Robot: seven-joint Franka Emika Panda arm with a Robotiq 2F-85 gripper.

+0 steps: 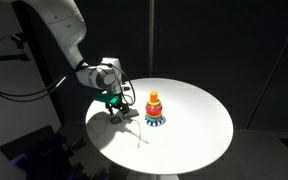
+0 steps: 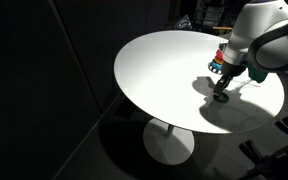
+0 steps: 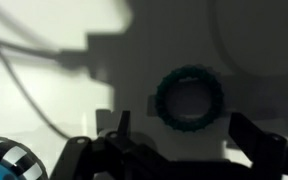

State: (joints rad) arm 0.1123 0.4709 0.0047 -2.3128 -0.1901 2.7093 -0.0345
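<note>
While the pincer (image 1: 114, 106) hangs low over the round white bench (image 1: 196, 122), its two fingers stand wide apart and clamp nothing. Under it, in the wrist view, a dark teal ring (image 3: 164, 100) with a ribbed outer rim lies flat on the bench. It sits in the arm's shadow, in the gap between the two fingers and a little ahead of their tips. The ring seems to touch neither finger, though the right one comes close to its rim.

Just beside the pincer, toward the middle of the bench, a stacking toy (image 1: 155, 106) stands upright. It has coloured rings piled on a black-and-white striped base (image 3: 9, 160), whose edge shows at the lower left of the wrist view. Ring and toy are near each other but apart.

In both exterior views the pincer and ring are on the arm's side of the bench, nearer that edge than the far one. The ring itself shows as a dark circle just under the pincer in those views.
</note>
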